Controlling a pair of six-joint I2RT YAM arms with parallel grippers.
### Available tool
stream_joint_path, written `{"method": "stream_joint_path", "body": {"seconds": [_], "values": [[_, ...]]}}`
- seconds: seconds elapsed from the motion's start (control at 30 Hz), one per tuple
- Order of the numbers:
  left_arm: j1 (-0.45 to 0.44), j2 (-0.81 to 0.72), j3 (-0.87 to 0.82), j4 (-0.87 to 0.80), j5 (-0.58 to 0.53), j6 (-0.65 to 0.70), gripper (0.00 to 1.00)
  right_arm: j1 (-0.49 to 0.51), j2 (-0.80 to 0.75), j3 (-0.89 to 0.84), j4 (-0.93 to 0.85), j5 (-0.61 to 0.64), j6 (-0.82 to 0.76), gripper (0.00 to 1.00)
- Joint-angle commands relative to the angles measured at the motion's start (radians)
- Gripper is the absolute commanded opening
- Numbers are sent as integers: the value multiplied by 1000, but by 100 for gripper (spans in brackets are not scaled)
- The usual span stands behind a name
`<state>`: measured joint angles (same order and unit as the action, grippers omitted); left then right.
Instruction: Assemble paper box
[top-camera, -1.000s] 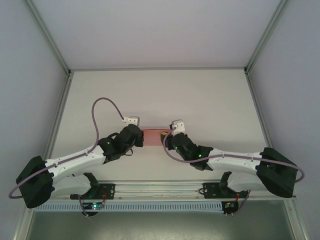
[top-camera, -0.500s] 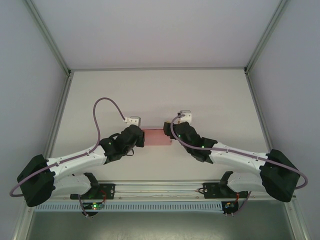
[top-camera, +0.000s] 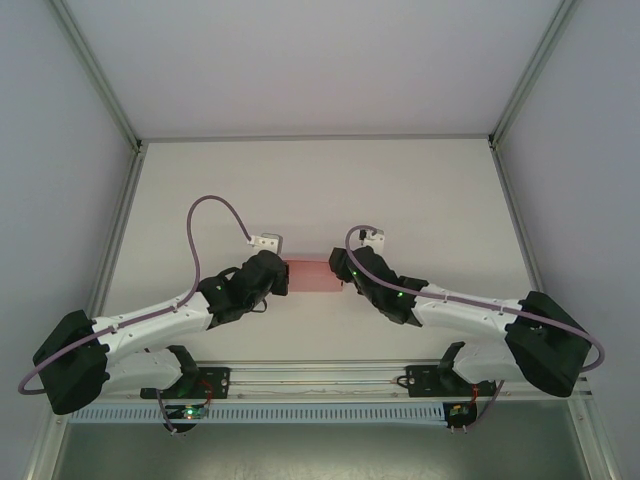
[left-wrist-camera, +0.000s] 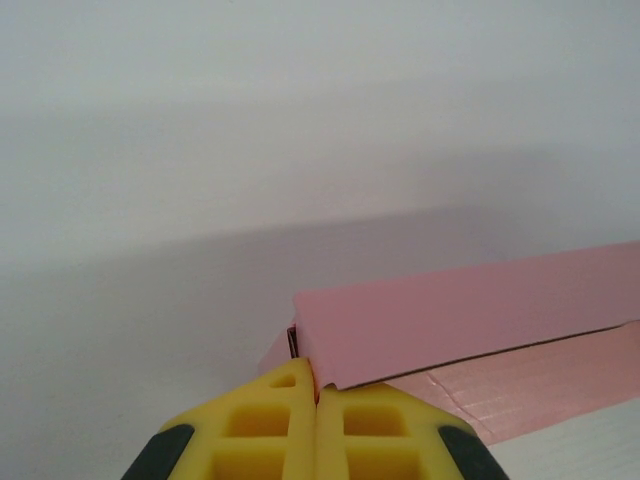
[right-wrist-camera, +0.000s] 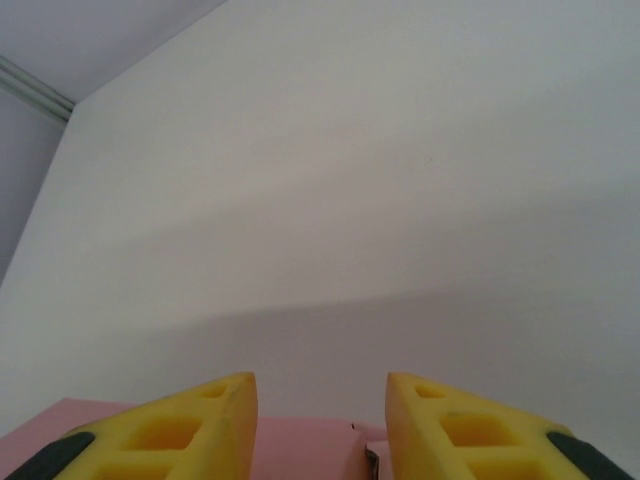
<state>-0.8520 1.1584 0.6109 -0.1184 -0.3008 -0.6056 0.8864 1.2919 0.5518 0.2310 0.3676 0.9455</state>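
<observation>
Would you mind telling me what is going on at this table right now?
Two robot arms are working on a pink paper box in the middle of the table. The left end effector is shut on a corner of the card, where one long panel is folded up. The right end effector is at the box's other end with its fingers apart, gripping nothing. The box is only partly formed.

I read the paper box (left-wrist-camera: 450, 320) as thin matt pink card — smooth, creased. On my left gripper (left-wrist-camera: 317, 388) the fingers (left-wrist-camera: 262, 425) look like dull yellow moulded plastic; the table (top-camera: 300, 190) is smooth matt white.
</observation>
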Motion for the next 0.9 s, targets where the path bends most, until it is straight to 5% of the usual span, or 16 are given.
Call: {"method": "stream_joint_path", "body": {"seconds": [0.0, 0.63, 0.8, 0.87], "values": [[-24, 21, -40, -154, 66, 6, 8, 15, 88, -78, -157, -35, 36, 38], [-23, -23, 55, -198, 251, 50, 42, 61, 194, -191, -34, 20, 159, 26], [-21, -23, 109, -326, 187, 15, 66, 77, 195, -211, -22, 41, 173, 24], [-22, -37, 113, -355, 175, 9, 84, 77, 189, -217, -25, 48, 173, 24]]}}
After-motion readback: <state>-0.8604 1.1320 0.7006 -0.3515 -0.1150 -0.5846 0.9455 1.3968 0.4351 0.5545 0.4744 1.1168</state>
